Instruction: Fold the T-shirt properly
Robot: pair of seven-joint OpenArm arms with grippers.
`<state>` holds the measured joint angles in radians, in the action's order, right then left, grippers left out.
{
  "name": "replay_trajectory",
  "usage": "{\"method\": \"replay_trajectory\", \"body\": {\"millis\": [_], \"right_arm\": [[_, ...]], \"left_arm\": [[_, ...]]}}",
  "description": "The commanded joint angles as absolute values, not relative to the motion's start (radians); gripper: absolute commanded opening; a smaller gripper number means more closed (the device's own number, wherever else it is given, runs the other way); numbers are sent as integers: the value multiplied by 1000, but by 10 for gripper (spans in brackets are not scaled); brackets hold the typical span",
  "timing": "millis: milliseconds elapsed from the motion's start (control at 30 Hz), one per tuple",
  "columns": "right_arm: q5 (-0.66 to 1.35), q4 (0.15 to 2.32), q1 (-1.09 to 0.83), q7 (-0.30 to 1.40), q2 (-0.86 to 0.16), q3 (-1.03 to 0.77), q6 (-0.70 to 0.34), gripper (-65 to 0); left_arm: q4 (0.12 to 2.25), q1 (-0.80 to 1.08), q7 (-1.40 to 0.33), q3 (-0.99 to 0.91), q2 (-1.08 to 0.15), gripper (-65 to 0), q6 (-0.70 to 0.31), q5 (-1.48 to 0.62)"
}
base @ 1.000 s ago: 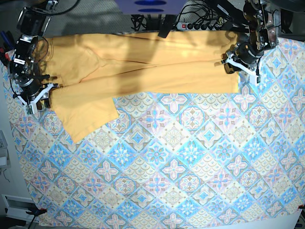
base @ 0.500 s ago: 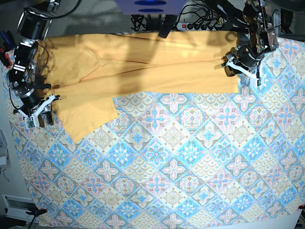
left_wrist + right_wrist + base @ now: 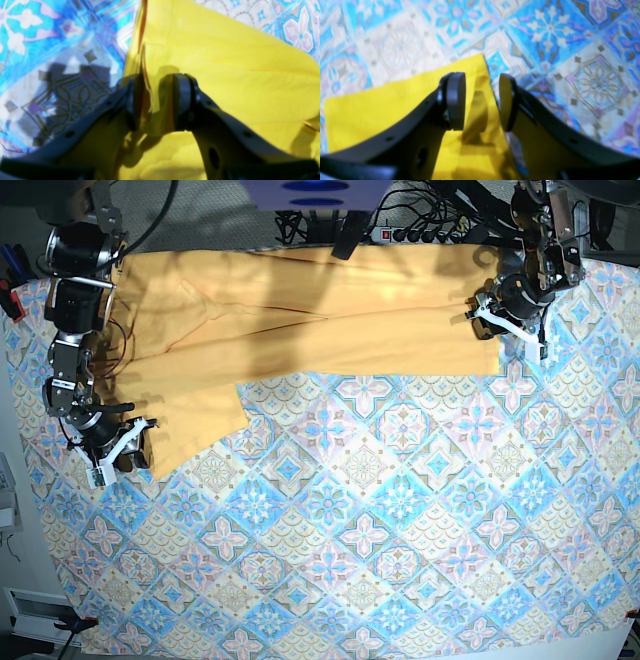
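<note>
Your T-shirt (image 3: 300,315) is lying spread along the far edge of the tablecloth (image 3: 380,510). Your left gripper (image 3: 155,102) is hovering, jaws apart and empty, over the shirt's right-hand end. Your right gripper (image 3: 482,101) is hovering, jaws apart and empty, over a sleeve corner.

The T-shirt (image 3: 300,320) is plain yellow-orange cloth, spread in a long band across the far part of the table and folded lengthwise with shallow creases. One sleeve (on the base view's left) juts toward the near side, lying flat. Its right-hand end lies flat on the table.
</note>
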<state>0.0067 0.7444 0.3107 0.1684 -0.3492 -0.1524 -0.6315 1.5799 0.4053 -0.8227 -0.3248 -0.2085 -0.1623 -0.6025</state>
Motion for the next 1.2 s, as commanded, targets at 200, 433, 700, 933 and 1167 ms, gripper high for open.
{"method": "replay_trajectory", "body": {"millis": [200,433,700,933,1167], "right_arm": [[15,570,409,76,-372,-76,-631,-431],[15,527,407,65,-372,-12,-631,-431],[21,542,407,59,-377,-10,-628,-431],[16,561,407,31,-397,-151,-628,-431],[13,504,406,47,-412,-137,-628,-431]], "left_arm": [[1590,407,-817,-332,-217,-441,-163,-605],[1590,407,-817,-332,-217,-445,-165,-605],[1590,406,-817,-332,-217,-445,-165,-605],[1589,406,-817,-334,-217,-445,-165,-605],[1589,403,-817,-334,-217,-445,-165,-605]]}}
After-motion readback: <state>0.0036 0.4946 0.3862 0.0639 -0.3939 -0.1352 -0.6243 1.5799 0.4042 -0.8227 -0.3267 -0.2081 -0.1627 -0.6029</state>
